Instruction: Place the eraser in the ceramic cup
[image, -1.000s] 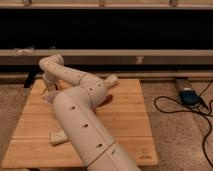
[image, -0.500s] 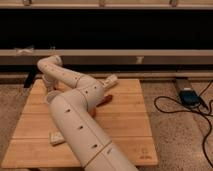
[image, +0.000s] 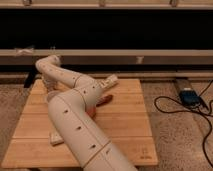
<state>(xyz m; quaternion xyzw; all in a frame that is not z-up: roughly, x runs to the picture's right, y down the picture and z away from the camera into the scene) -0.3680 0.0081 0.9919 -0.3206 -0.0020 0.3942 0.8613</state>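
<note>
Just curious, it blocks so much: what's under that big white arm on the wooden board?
An orange rim peeks out beside the arm, and a pale block pokes out near-left. A dark red object and another pale block stick out to the arm's right. The end effector hangs over the far-left corner of the board.

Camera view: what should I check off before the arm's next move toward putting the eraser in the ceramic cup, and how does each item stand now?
1. Sight of the eraser: cannot tell. A small pale block shows near-left, but whether it is the eraser can't be made out, and the arm covers the middle of the wooden board.
2. Sight of the ceramic cup: cannot tell. The arm blocks much of the board.
3. Position of the gripper: known. It sits low over the board's far left part, mostly hidden behind the arm.
4. Distractor known: ok. The orange bowl peeks out just right of the arm.
5. Board edge free of wiring: ok. The box with cables lies on the floor to the right.
</note>
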